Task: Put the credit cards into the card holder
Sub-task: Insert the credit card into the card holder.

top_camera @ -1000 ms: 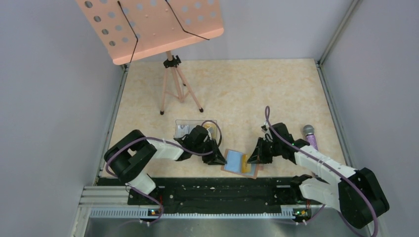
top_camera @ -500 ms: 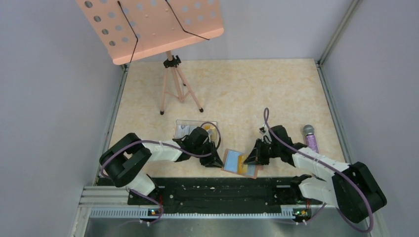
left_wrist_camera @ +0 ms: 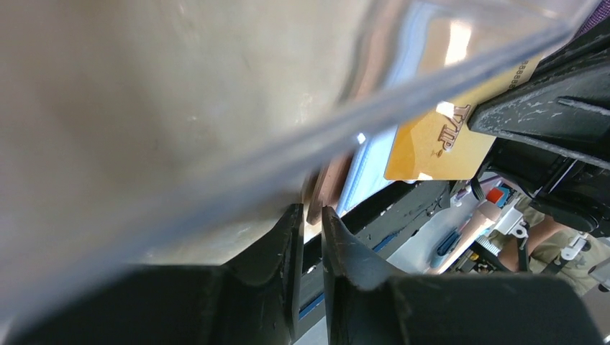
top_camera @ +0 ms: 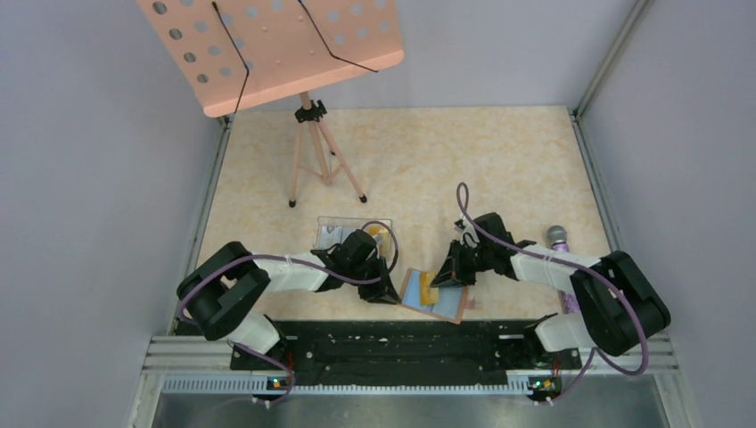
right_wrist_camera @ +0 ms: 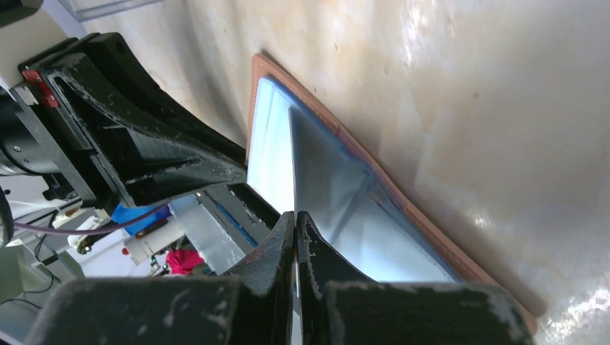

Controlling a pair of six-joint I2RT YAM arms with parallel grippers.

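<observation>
1 gold card (left_wrist_camera: 431,140), embossed "VIP", in right gripper (right_wrist_camera: 296,215) over card holder (right_wrist_camera: 267,151).

Music stand (top_camera: 276,49): salmon-pink perforated desk crossed by two black wire page holders, on a matching tripod (top_camera: 316,160). I see it standing at the table's far left.
Clear plastic box (top_camera: 332,230): rectangular, lying flat left of centre towards the near side. I cannot make out its contents.
Microphone (top_camera: 558,239): grey mesh head, purple handle, lying near the right edge.
Table (top_camera: 446,160): beige marbled top, grey walls around it.
Front rail (top_camera: 401,343): black strip along my near edge.
</observation>
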